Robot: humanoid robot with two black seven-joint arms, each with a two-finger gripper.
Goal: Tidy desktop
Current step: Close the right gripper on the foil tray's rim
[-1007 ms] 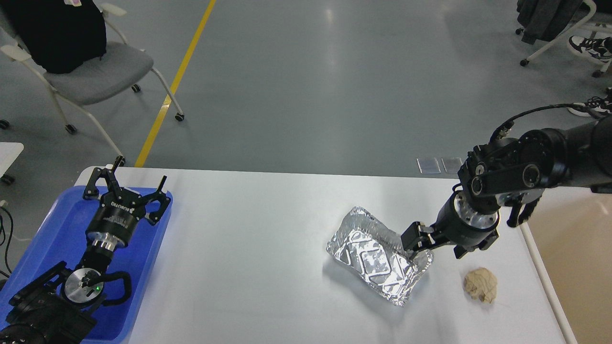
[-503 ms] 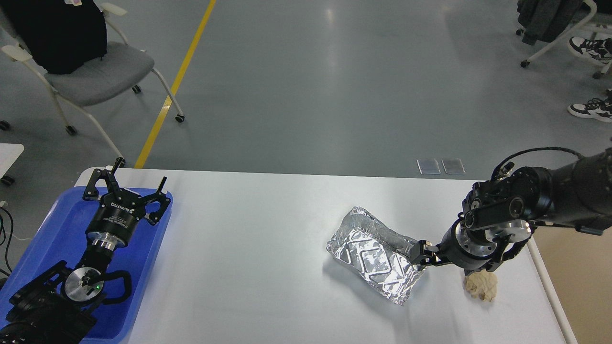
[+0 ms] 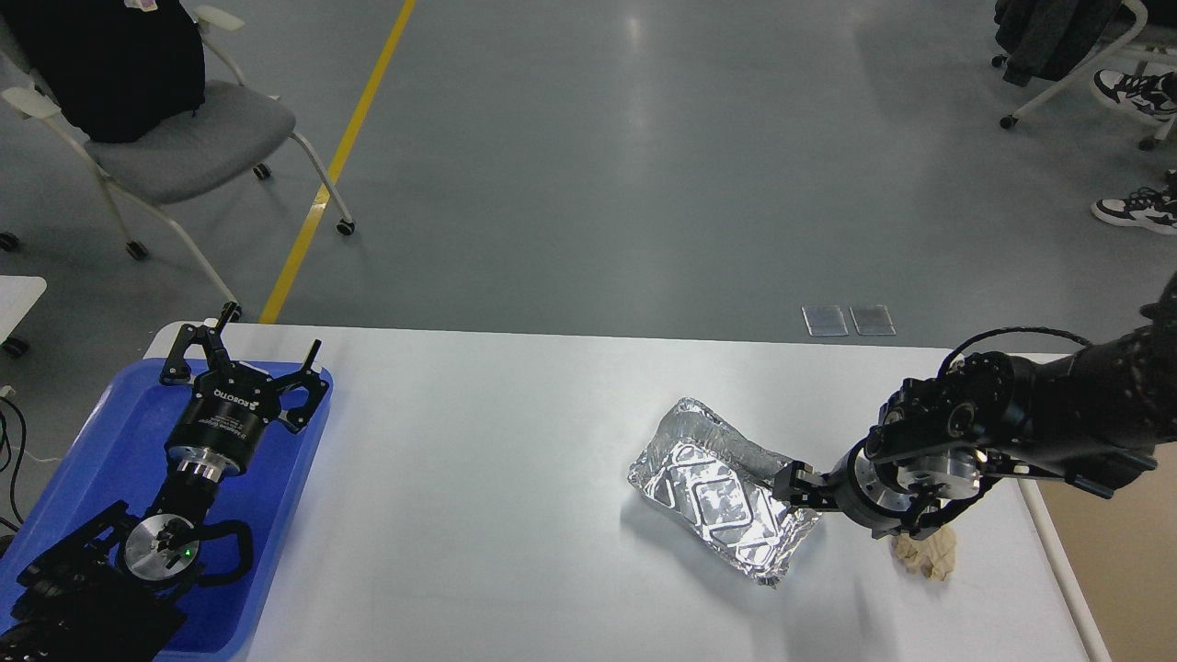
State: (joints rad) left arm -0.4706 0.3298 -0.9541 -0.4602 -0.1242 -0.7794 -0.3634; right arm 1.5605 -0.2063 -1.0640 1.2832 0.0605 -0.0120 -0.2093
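The white desktop [image 3: 515, 478] fills the lower part of the head view. A crumpled silver foil tray [image 3: 717, 501] lies on it right of the middle. My right gripper [image 3: 793, 484] reaches in low from the right, and its fingers look shut on the tray's right rim. A crumpled beige paper ball [image 3: 929, 555] lies just under my right wrist, partly hidden by it. My left gripper [image 3: 241, 366] is open and empty above the far end of the blue tray [image 3: 101, 441].
A beige bin [image 3: 1117, 570] with a white rim stands against the desktop's right edge. A grey chair [image 3: 175, 138] stands on the floor beyond the far left corner. Another chair and shoes are at the far right.
My right arm has dropped lower and stretched out flat over the desktop, covering part of the paper ball. The foil tray has not changed. The left arm has not moved.
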